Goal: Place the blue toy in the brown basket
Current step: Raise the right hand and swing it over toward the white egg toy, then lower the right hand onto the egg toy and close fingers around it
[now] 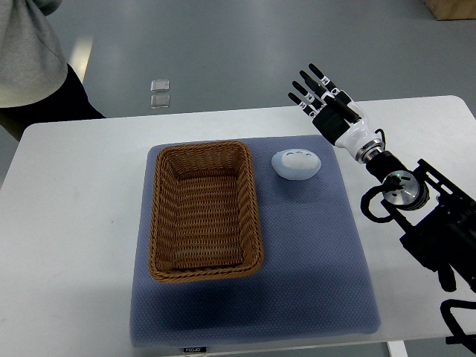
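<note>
A pale blue rounded toy (297,163) lies on the blue-grey mat (312,260), just right of the brown wicker basket (204,212). The basket holds nothing. My right hand (321,98) comes in from the right edge and hovers above the table's far edge, up and to the right of the toy, apart from it. Its fingers are spread and hold nothing. The left arm is out of view.
The mat lies on a white table (67,238). A person in a grey top (26,52) stands at the far left corner. Two small clear squares (159,94) lie on the floor beyond the table.
</note>
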Robot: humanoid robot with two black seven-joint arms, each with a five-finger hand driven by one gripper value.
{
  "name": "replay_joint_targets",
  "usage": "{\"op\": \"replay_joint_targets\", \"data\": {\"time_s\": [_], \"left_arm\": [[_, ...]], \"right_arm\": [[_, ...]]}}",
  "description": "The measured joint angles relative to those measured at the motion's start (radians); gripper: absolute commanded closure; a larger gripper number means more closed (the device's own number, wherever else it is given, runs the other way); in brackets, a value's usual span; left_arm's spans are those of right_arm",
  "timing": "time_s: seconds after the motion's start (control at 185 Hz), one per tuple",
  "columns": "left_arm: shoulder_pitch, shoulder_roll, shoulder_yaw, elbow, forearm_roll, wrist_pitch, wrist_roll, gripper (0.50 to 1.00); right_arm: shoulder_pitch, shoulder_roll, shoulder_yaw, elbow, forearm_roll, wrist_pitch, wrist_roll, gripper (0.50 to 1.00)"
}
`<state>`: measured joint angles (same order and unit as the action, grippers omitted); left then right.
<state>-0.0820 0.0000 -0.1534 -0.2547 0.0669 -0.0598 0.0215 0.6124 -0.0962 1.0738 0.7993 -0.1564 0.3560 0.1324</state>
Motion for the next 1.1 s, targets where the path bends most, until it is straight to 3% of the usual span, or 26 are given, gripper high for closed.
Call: {"op": "replay_joint_targets", "data": {"time_s": [0.318,0.458,0.626,0.766,0.917,1.1], "left_arm": [[-0.001,0.0,-0.003,0.0,0.0,0.0,0.0,0.5],[-0.001,0.0,-0.003,0.001,-0.001,0.0,0.0,0.5],[-0.001,0.0,-0.001,0.002,-0.001,0.0,0.0,0.5],[-0.001,0.0,0.0,-0.001,-0.001,0.0,0.0,0.5],[-0.001,0.0,0.001,-0.008,0.0,0.0,0.0,0.5],[-0.003,0.0,0.0,-0.008,0.001,0.0,0.0,0.5]], "right_arm": [[0.008,-0.003,-0.012,0.0,-0.028,0.001,-0.006,0.593],[0.063,-0.054,-0.069,0.0,-0.103,-0.004,-0.025,0.593],[0.249,-0.185,-0.288,-0.004,-0.259,-0.004,-0.082,0.593],[0.487,-0.285,-0.635,-0.004,-0.454,0.005,-0.104,0.593],[0.722,-0.298,-0.97,0.005,-0.574,0.028,-0.123,0.593],[0.857,-0.241,-1.188,0.038,-0.607,0.063,-0.172,0.593]]}}
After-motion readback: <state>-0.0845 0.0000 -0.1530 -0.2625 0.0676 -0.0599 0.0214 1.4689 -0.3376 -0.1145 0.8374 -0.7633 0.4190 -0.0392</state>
